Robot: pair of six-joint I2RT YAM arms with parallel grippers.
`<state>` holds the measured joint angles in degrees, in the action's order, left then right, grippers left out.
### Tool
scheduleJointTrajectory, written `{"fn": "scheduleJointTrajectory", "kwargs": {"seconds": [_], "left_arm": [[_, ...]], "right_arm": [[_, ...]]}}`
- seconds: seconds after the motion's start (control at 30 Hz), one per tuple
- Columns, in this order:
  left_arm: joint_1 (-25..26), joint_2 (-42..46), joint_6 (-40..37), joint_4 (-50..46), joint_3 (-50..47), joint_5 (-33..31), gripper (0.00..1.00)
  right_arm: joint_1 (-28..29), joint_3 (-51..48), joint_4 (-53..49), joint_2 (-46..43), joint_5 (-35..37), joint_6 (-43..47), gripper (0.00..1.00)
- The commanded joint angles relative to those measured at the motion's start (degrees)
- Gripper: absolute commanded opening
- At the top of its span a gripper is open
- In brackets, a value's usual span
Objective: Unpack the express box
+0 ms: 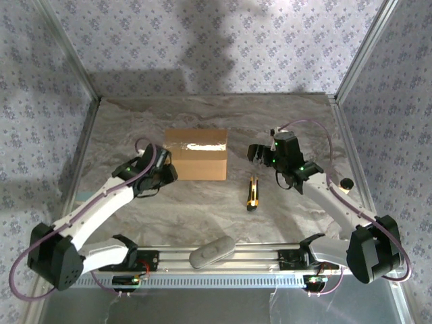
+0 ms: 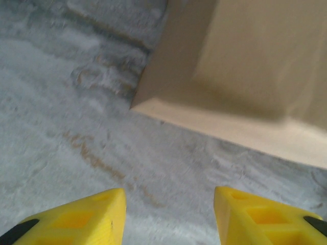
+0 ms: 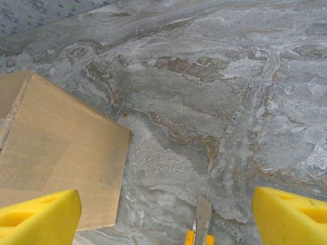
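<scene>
We judge the box [image 1: 196,154], sitting taped shut between our left gripper [image 2: 168,206] and right gripper [image 3: 166,201], both spread and empty, light yet stiff, best braced by its side walls.

The worktop [image 1: 304,118] has a grey marble pattern with brownish veins. A knife [image 1: 252,193] with a yellow-and-black handle lies flat on it, right of centre, lengthwise front to back. In the right wrist view the knife's bare metal blade [image 3: 202,217] sticks out of the handle, pointing away. A pale oblong object [image 1: 211,252] rests tilted on the metal rail [image 1: 169,256] along the near edge. A small black knob [image 1: 346,183] sits near the right side. Floral wallpaper [image 1: 202,40] covers the walls behind the metal posts [image 1: 67,47].
</scene>
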<state>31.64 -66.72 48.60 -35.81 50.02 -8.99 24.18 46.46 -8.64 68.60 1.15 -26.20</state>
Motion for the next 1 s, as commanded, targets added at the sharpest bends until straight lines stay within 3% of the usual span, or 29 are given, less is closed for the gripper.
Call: {"fn": "scheduleJointTrajectory", "kwargs": {"seconds": [0.0,0.3,0.73,0.97], "left_arm": [[0.10,-2.16,-2.51,3.22,2.91,-3.84,0.49],[-3.77,-7.77,-2.85,4.84,5.12,-5.95,0.47],[-7.26,-11.58,-5.46,7.23,5.51,-7.66,0.47],[-8.76,-13.34,-6.14,8.11,6.37,-8.89,0.46]], "right_arm": [[0.76,1.55,-1.16,0.06,-0.17,-1.57,0.88],[1.63,4.05,-0.50,3.06,-0.75,-1.37,0.89],[-3.73,25.57,3.46,25.91,-12.21,-2.22,0.86],[-3.84,35.08,3.58,35.99,-17.19,-4.47,0.76]]}}
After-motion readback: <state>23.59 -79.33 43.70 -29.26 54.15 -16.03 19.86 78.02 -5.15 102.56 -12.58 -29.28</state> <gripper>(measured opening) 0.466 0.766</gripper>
